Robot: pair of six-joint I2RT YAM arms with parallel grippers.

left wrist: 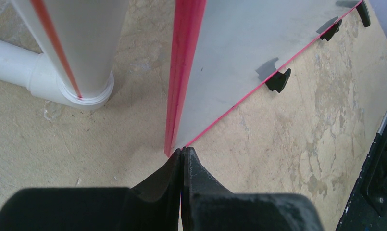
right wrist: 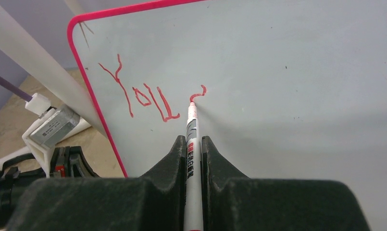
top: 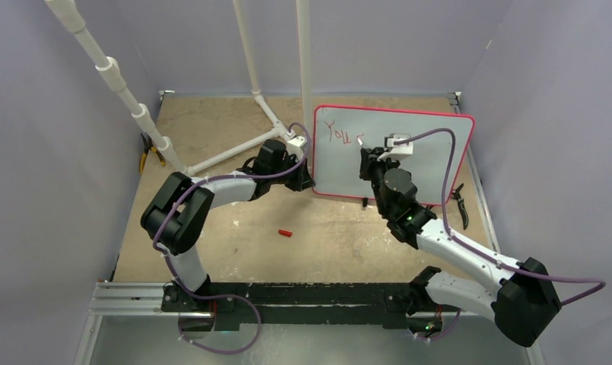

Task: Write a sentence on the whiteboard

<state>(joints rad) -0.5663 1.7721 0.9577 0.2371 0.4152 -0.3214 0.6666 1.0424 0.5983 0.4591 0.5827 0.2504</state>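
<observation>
The whiteboard [top: 428, 156] stands upright at the back centre, white with a red-pink frame; it also shows in the left wrist view [left wrist: 249, 48] and the right wrist view [right wrist: 302, 96]. The sentence [top: 339, 134] is red lettering at its upper left, reading roughly "You" plus a short new stroke [right wrist: 143, 96]. My right gripper [right wrist: 193, 140] is shut on a white marker [right wrist: 191, 124], whose red tip touches the board just below the new stroke. My left gripper [left wrist: 182, 150] is shut at the board's lower left corner [top: 309, 181].
A red marker cap [top: 286, 233] lies on the table in front of the board. White PVC pipes [top: 257, 99] stand left of and behind the board, close to my left gripper [left wrist: 81, 48]. Black board feet [left wrist: 279, 81] stick out. A black tool [top: 461, 201] lies right.
</observation>
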